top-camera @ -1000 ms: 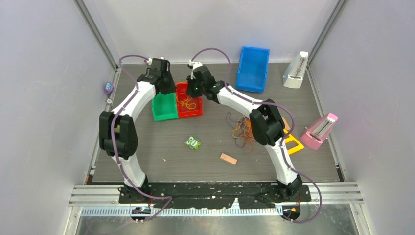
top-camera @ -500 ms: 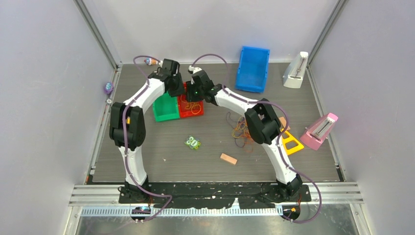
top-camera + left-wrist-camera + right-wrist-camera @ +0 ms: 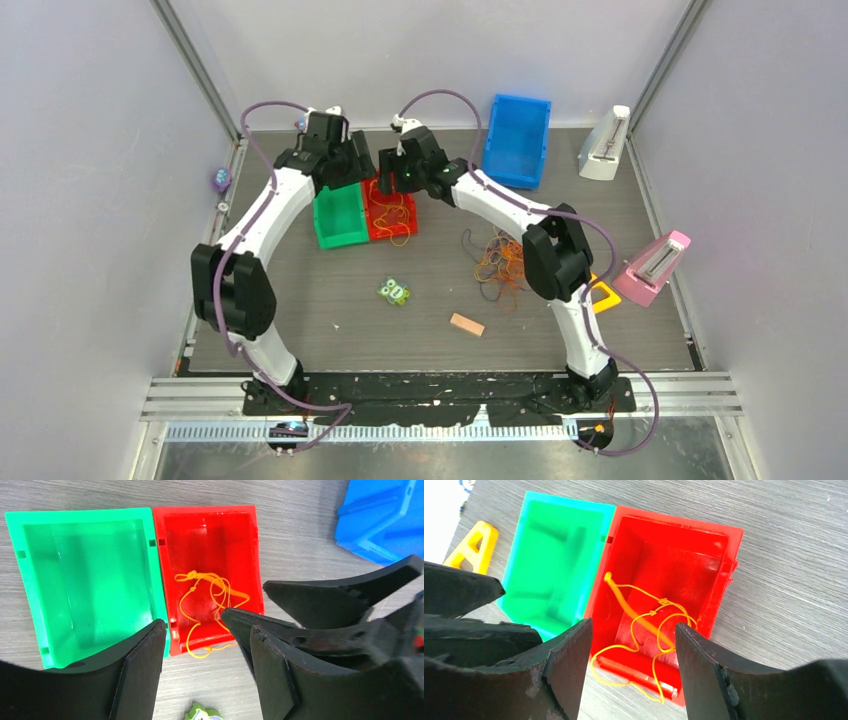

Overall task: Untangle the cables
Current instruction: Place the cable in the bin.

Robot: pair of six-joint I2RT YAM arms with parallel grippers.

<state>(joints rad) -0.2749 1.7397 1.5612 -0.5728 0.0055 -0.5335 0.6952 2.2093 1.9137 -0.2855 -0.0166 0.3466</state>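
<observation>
One thin orange cable (image 3: 210, 594) lies loose in the red bin (image 3: 207, 535), with a loop hanging over the bin's near wall onto the table (image 3: 624, 672). A tangle of orange, red and dark cables (image 3: 495, 265) sits on the table to the right of the bins. My left gripper (image 3: 192, 617) hovers open above the seam between the green and red bins, holding nothing. Facing it, my right gripper (image 3: 633, 625) hovers open over the red bin (image 3: 684, 560), with the orange cable (image 3: 646, 622) showing below between its fingers. The two grippers (image 3: 358, 172) (image 3: 392, 178) nearly meet.
A green bin (image 3: 338, 218) stands against the red bin's left side. A blue bin (image 3: 515, 140) and a white metronome (image 3: 603, 145) are at the back right. A pink metronome (image 3: 652, 268), yellow triangle (image 3: 602, 294), small green toy (image 3: 394, 291) and orange block (image 3: 466, 324) lie nearer.
Both grippers have gone from shut to open above the red bin. The left arm swung right, then back. The orange cable now lies spread in the bin.
</observation>
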